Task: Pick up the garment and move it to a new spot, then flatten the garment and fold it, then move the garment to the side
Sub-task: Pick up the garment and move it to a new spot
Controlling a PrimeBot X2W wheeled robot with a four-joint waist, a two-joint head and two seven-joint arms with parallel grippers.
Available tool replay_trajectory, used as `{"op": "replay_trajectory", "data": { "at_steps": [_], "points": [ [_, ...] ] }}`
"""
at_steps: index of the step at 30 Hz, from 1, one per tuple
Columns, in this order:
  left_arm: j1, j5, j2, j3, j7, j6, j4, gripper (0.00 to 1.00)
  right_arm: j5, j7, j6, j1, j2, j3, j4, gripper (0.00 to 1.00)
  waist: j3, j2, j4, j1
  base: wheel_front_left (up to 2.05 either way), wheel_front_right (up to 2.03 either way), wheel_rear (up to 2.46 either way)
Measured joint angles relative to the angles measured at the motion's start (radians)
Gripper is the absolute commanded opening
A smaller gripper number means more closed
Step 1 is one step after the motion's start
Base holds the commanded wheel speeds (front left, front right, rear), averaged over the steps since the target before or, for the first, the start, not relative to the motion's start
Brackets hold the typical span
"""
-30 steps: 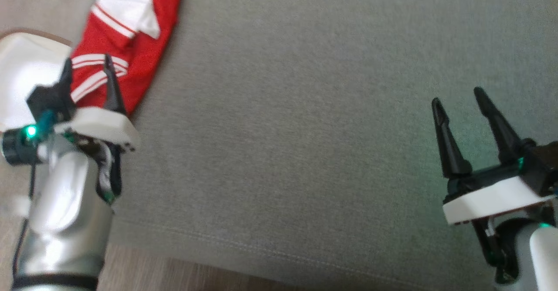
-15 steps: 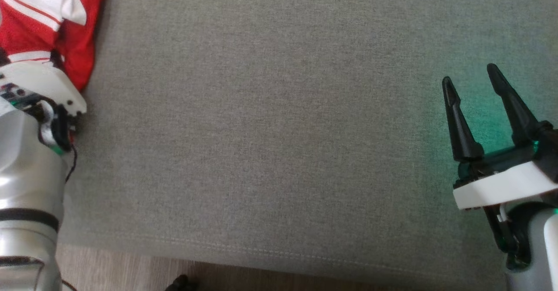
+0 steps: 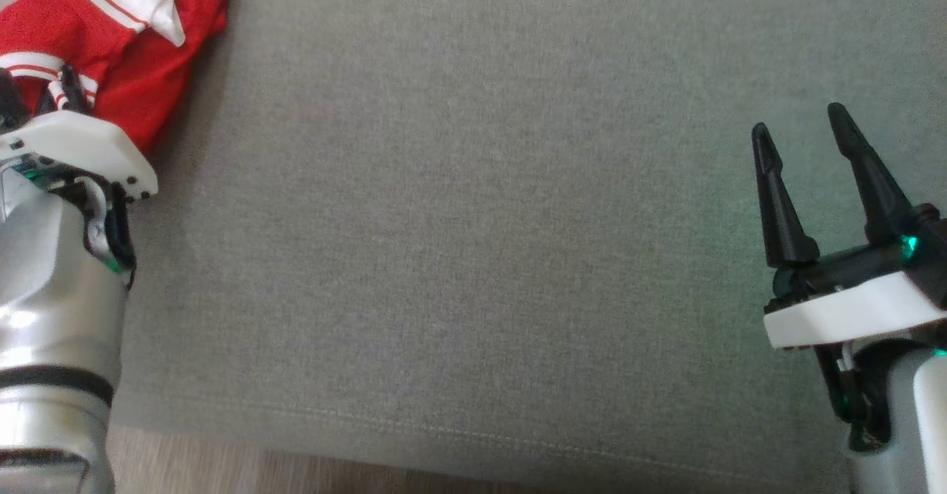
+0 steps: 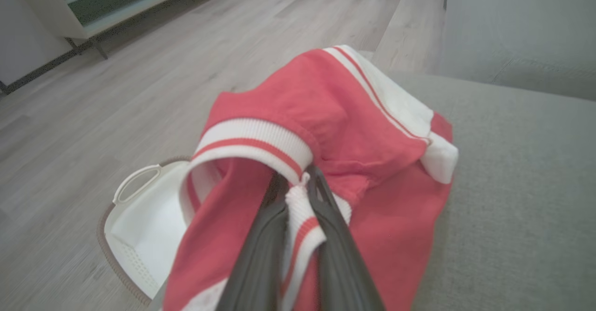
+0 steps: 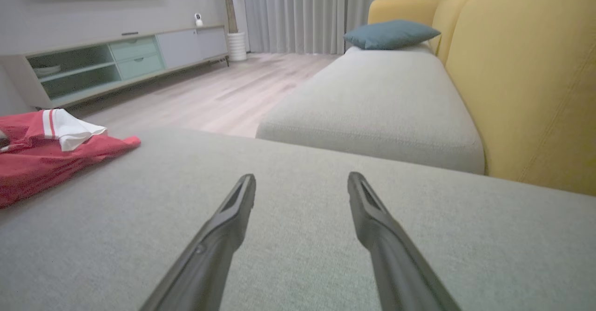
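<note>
The garment point(image 3: 140, 50) is red with white striped cuffs and a white collar, bunched at the far left of the grey cushion point(image 3: 481, 220). It also lies at the left in the right wrist view point(image 5: 42, 157). My left gripper point(image 4: 300, 183) is shut on a white-and-red ribbed band of the garment point(image 4: 326, 115), its fingers pinching the fabric; in the head view its fingertips point(image 3: 63, 91) are half buried in the cloth. My right gripper point(image 3: 803, 135) stands open over the cushion at the right, nothing between its fingers point(image 5: 300, 185).
A white basket point(image 4: 139, 218) sits on the wooden floor point(image 4: 139, 83) just off the cushion's left edge. A second grey seat point(image 5: 372, 101) with a blue pillow point(image 5: 391, 32) and a yellow backrest point(image 5: 526, 78) lie ahead of the right gripper. A low cabinet point(image 5: 116, 59) stands beyond.
The head camera has swung, so the scene shifts between frames. My left gripper was open earlier and has now closed on the garment's striped band. The right gripper stays open and has risen slightly in view.
</note>
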Motion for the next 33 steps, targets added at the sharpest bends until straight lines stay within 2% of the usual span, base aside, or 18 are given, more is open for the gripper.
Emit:
{"op": "replay_trajectory", "data": {
  "at_steps": [6, 10, 17, 19, 22, 24, 30, 33],
  "points": [
    [0.181, 0.016, 0.005, 0.011, -0.001, 0.026, -0.232, 0.00, 0.000, -0.035, 0.000, 0.022, 0.046, -0.009, 0.035, 1.00, -0.108, 0.0000, -0.001, -0.0001, 0.00, 0.00, 0.00],
    [0.349, 0.032, 0.001, 0.005, -0.001, 0.061, -0.401, 0.00, 0.000, -0.052, 0.000, 0.074, 0.068, -0.017, 0.053, 1.00, -0.175, 0.0001, -0.011, -0.0001, 0.00, 0.00, 0.00],
    [0.606, 0.075, -0.011, -0.074, 0.070, 0.108, -0.723, 0.00, 0.000, -0.057, 0.000, 0.125, 0.089, -0.031, 0.064, 1.00, -0.233, 0.0001, -0.068, -0.0001, 0.00, 0.00, 0.00],
    [0.647, 0.083, -0.021, -0.110, 0.100, 0.108, -0.810, 0.00, 0.004, -0.057, 0.000, 0.126, 0.091, -0.032, 0.066, 1.00, -0.234, 0.0001, -0.091, -0.0001, 0.00, 0.00, 0.00],
    [0.675, 0.108, -0.035, -0.180, 0.147, 0.105, -0.900, 0.00, 0.017, -0.058, 0.000, 0.126, 0.097, -0.020, 0.070, 1.00, -0.232, 0.0001, -0.130, -0.0001, 0.00, 0.00, 0.00],
    [0.677, 0.117, -0.051, -0.225, 0.172, 0.085, -0.926, 0.00, 0.018, -0.066, 0.000, 0.125, 0.101, -0.012, 0.075, 1.00, -0.229, 0.0001, -0.160, -0.0001, 0.00, 0.00, 0.00],
    [0.632, 0.144, -0.119, -0.357, 0.198, 0.019, -0.904, 0.00, 0.037, -0.081, 0.000, 0.122, 0.110, 0.007, 0.104, 1.00, -0.218, 0.0001, -0.270, -0.0001, 0.00, 0.00, 0.00],
    [0.589, 0.159, -0.137, -0.391, 0.198, -0.001, -0.878, 0.00, 0.043, -0.084, 0.000, 0.121, 0.110, 0.009, 0.112, 1.00, -0.213, 0.0001, -0.311, -0.0001, 0.00, 0.00, 0.00]
  ]
}}
